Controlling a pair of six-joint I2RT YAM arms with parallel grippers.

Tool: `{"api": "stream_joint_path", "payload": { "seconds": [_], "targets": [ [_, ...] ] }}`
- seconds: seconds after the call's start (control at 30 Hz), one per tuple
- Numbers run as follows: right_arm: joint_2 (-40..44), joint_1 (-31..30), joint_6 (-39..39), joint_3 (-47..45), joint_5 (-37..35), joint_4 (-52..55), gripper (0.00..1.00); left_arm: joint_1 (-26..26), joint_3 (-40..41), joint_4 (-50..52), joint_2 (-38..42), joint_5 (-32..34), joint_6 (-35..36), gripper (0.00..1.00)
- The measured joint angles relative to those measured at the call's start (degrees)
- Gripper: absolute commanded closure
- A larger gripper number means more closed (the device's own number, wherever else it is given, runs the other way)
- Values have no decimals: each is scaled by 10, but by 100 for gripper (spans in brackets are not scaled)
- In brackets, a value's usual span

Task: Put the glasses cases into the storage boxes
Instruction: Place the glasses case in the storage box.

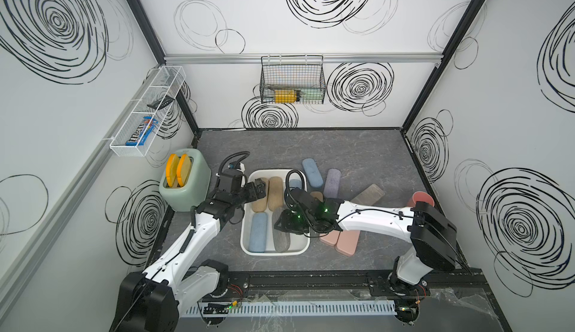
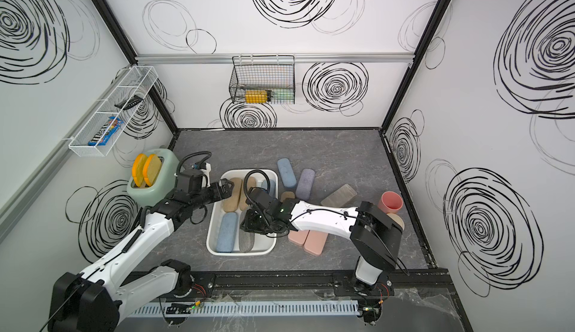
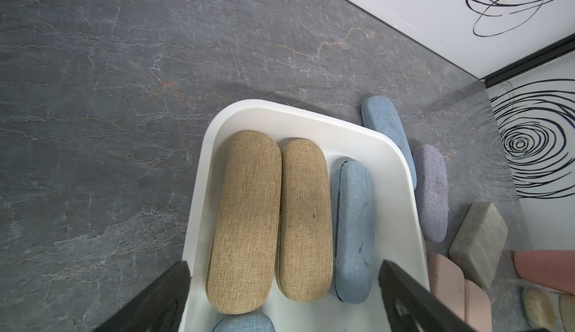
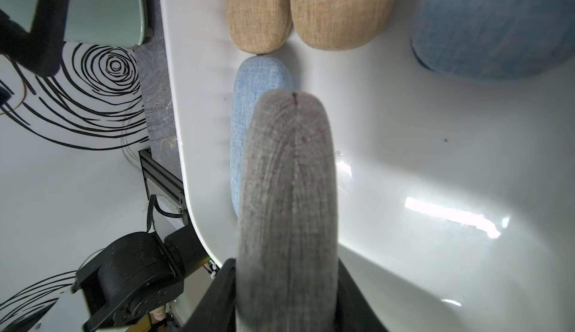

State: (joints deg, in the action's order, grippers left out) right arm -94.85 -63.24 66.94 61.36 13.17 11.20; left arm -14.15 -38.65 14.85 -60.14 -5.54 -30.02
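There's the right gripper (image 1: 284, 224) clamped on the grey case (image 1: 282, 240) over the bin's (image 1: 244, 221) near half, the left gripper (image 1: 260, 188) wide open and empty above the tan cases (image 1: 270, 195), four lying inside, while a blue case (image 1: 312, 173), a lilac case (image 1: 331, 182) and pink cases (image 1: 342, 242) wait on the counter (image 1: 311, 150) to the right.

Enclosure: 3 white walls (image 1: 264, 19) with black scribbled spirals; black corner posts (image 1: 141, 19); silver rail (image 1: 301, 58) on back wall; grey marbled tabletop (image 1: 311, 146); even, soft light.
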Motion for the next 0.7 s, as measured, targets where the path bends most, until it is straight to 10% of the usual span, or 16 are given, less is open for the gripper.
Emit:
{"api": "stream_joint_path", "payload": {
  "seconds": [0.7],
  "targets": [
    [-96, 17, 33, -9, 28, -80, 55, 0, 0, 0, -6, -5, 0, 0]
  ]
}}
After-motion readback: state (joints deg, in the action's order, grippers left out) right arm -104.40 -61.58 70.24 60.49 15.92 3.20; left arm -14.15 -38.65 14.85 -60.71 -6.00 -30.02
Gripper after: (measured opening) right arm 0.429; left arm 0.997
